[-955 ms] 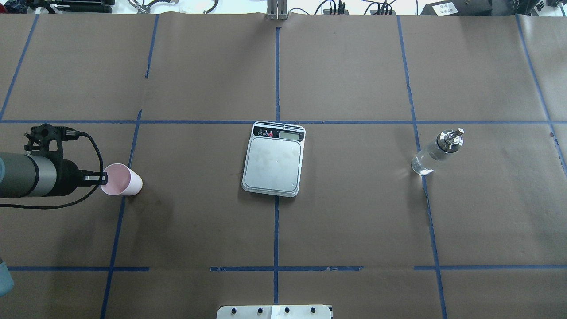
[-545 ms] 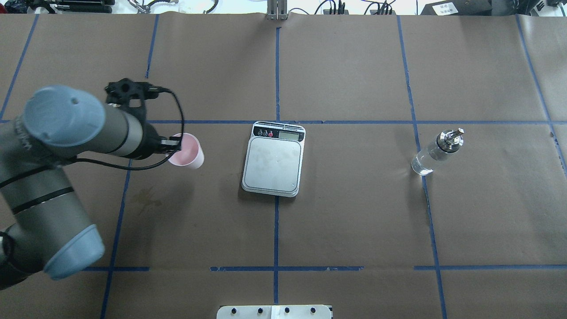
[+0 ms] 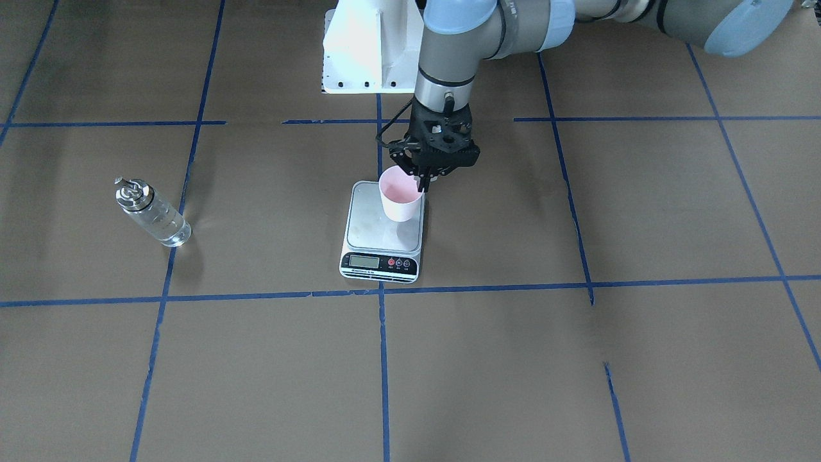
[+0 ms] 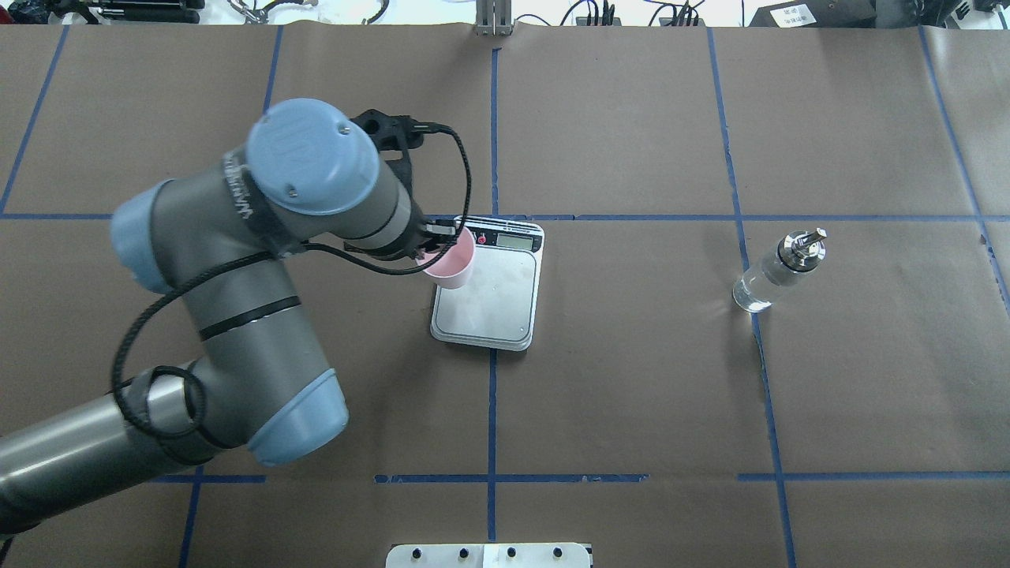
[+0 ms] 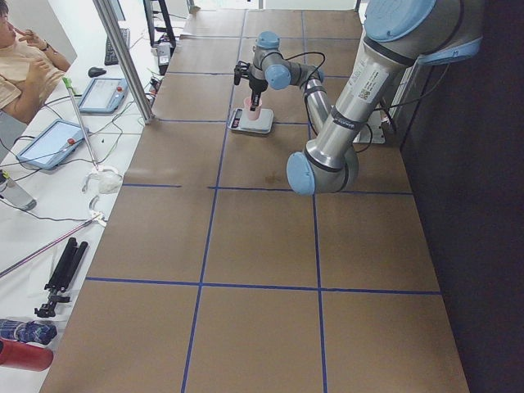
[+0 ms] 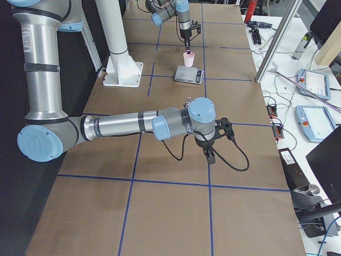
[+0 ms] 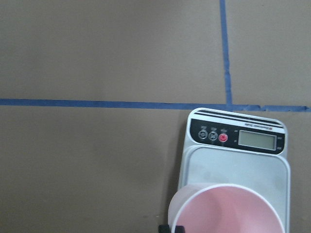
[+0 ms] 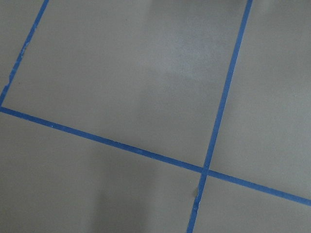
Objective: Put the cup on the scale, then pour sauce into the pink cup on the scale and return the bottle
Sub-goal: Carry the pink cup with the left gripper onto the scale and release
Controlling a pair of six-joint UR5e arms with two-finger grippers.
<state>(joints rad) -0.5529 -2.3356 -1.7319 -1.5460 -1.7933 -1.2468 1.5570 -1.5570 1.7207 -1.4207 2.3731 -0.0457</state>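
Because the left gripper (image 3: 421,181) pinches the pale pink paper cup (image 3: 399,197) by its thin rim over the kitchen scale (image 3: 372,226), you should treat it as light, crushable and easily tipped, squeezing gently.

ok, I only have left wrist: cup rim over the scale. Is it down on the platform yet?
Observer: Not yet, it seems. Front view: the cup hangs in the left fingers, base apparently above the scale.
Operator: Bottle?
Observer: The bottle stands on the table on the robot's right, nothing touching it.
Operator: Right arm?
Observer: The right fingers hang low over the table near its end; open or shut, can't tell.
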